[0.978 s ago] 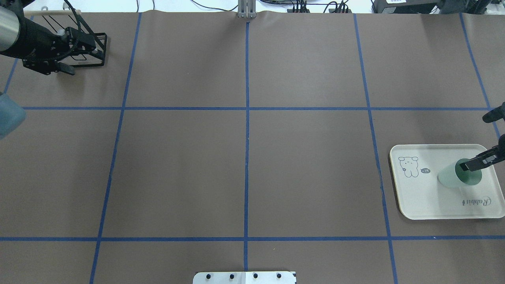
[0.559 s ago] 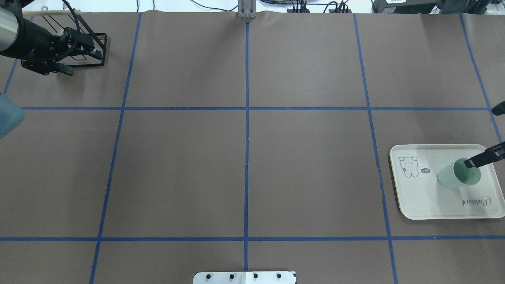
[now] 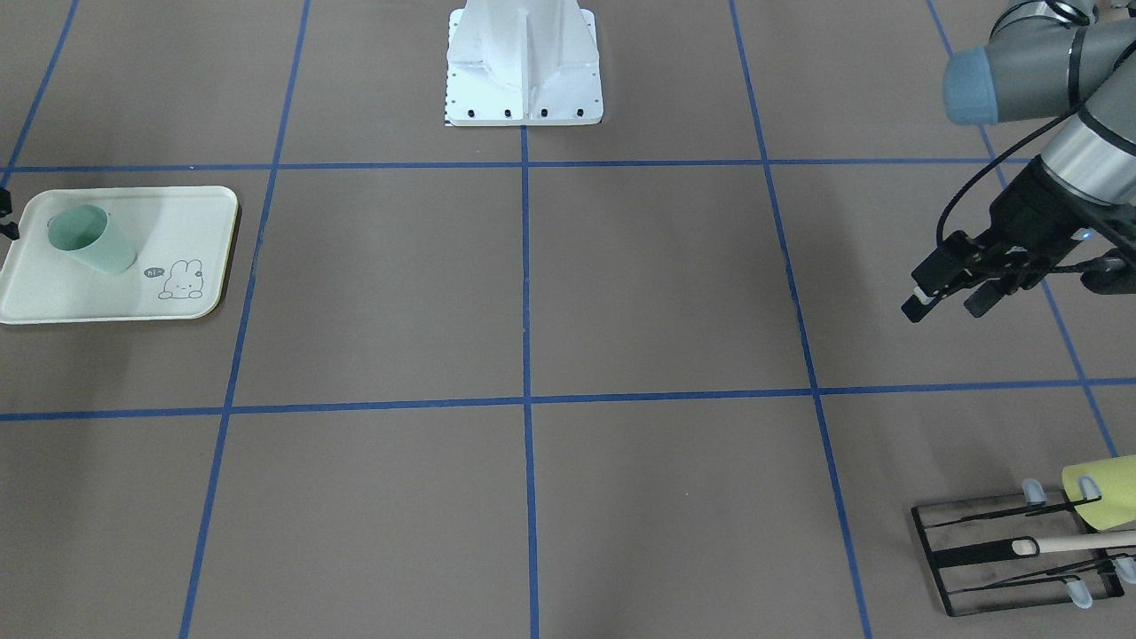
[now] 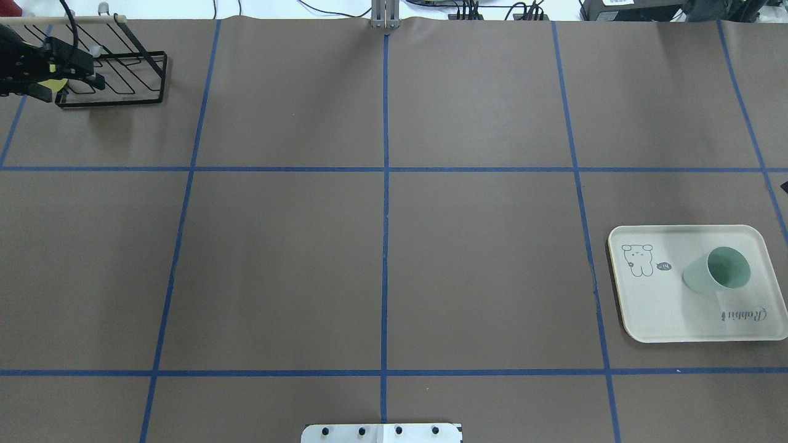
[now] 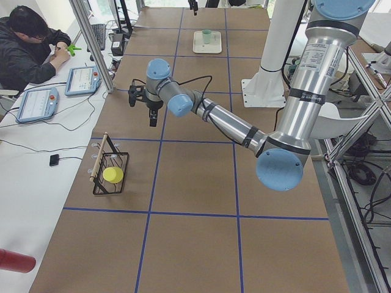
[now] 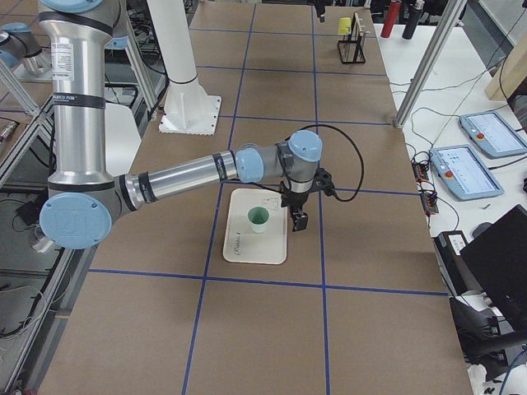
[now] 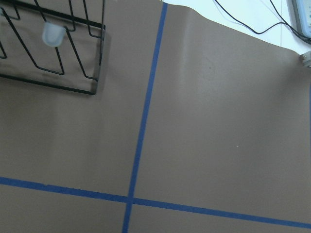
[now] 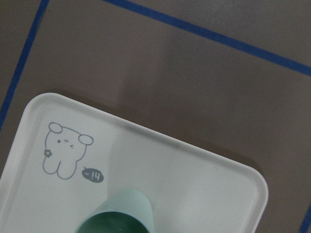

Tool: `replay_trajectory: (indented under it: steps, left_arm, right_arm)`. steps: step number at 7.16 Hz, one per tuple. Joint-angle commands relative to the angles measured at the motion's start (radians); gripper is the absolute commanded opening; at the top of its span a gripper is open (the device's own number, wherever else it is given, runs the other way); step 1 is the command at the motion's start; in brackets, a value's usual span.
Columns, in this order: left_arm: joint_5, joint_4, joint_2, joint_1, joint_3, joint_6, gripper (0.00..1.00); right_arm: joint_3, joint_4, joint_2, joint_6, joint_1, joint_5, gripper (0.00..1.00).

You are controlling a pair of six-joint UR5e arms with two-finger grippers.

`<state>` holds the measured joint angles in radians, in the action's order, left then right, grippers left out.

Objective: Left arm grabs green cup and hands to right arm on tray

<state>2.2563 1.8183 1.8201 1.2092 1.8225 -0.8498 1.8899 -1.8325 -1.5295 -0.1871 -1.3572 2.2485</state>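
A small mint-green cup [image 4: 717, 274] is shown standing upright, mouth open, on a cream-white rounded tray [image 4: 652, 307] printed with a bunny, laid at the right edge of the table [image 4: 381, 246].

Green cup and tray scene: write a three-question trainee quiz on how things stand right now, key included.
1. True or false: the green cup lies on its side on the tray.
2. Where is the yellow-green cup? A on the tray; B in the black wire rack; C on the bare table.
3. Fill in: the left gripper holds ____.

Key: 1 false, it stands upright; 2 B; 3 nothing.
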Motion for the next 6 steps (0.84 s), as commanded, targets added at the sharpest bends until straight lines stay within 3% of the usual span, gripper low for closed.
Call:
replay_trajectory:
  steps: [1,4,6]
  left_arm:
    - [-0.001,-0.086,-0.089,0.084,0.015,0.304,1.0]
    - [0.003,-0.076,-0.307,0.211,0.021,0.717,1.0]
    - [0.08,-0.067,-0.404,0.297,0.021,0.744,1.0]
  right_arm:
    - [-0.011,-0.224,0.103,-0.184,-0.114,-0.017,0.99]
    - [-0.015,-0.208,0.019,-0.173,-0.129,0.065,0.99]
    - [-0.041,-0.127,0.02,-0.17,-0.146,0.066,0.99]
